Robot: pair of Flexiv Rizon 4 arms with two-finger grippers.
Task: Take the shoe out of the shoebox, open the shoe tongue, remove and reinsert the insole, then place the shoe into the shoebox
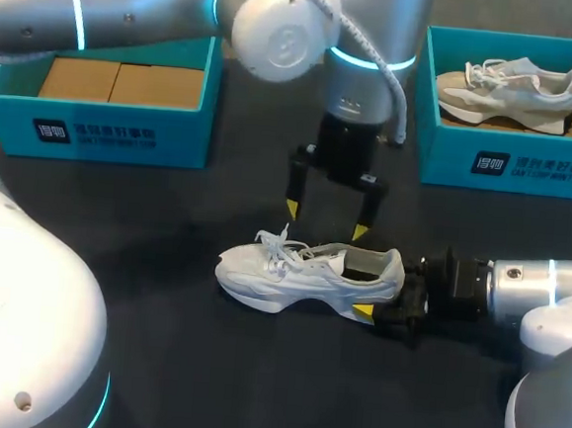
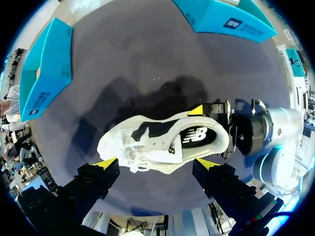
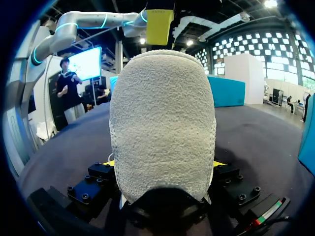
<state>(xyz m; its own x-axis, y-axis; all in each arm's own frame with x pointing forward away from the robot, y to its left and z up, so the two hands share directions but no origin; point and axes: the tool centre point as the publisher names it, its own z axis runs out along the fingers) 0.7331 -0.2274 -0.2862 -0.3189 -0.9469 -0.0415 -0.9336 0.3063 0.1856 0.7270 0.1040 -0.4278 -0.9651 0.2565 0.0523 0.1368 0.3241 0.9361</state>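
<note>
The white shoe [image 1: 306, 273] lay on its sole on the dark tabletop [image 1: 205, 366], out of both boxes, with its heel toward the right arm [image 1: 528, 288]. The right jaws were clamped on that heel from two sides. In the head view one yellow fingertip [image 1: 363, 311] showed against the near side of the sole. In the right wrist view the rough grey heel [image 3: 162, 128] filled the space between the fingers.

The left arm [image 1: 281, 30] came in over the middle, and its jaws stood wide apart, pointing down over the shoe. In the left wrist view the shoe [image 2: 162, 142] lay ahead of those jaws, its ends reaching past the two yellow fingertips [image 2: 106, 163]. One tip was toward the laces and the other toward the open collar. Neither tip appeared to touch the shoe. The dark insole showed in the opening.

Beyond the left jaws stood two teal shoeboxes. The one on the right arm's side [image 1: 508, 167] held a second, beige shoe [image 1: 509, 91]. The other [image 1: 94, 130], well apart on the left arm's side, held brown cardboard [image 1: 118, 82].
</note>
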